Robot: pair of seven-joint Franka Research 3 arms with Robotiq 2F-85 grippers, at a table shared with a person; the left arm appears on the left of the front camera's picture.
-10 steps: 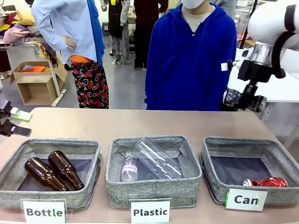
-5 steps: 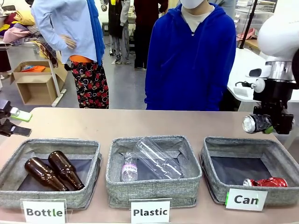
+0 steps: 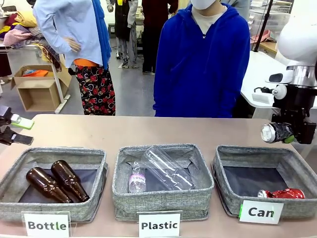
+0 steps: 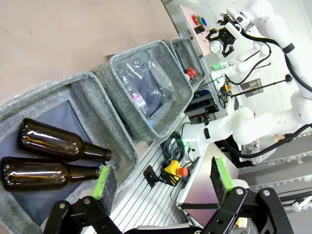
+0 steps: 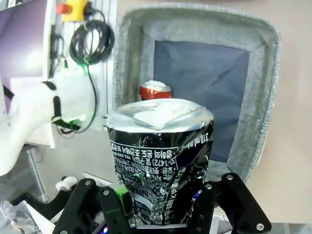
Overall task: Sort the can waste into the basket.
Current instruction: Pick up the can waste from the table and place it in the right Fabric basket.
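right hand [image 3: 290, 133], fingertips apparently hidden, grips black can [image 5: 158, 156] above basket [image 3: 233, 151].

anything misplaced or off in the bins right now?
Sorting looks right: brown bottles under "Bottle", clear bottles under "Plastic", red can in the Can basket. The black can between the right gripper fingers is crumpled, as expected for waste.

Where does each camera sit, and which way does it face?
Front: between the arms, facing the person; right end effector with the crushed black-silver metal can above the grey woven fabric basket labelled "Can".
Left wrist: looks along the open left end effector across the baskets.
Right wrist: looks down past its can into that basket.
Shared by all: the crushed red metal can inside.
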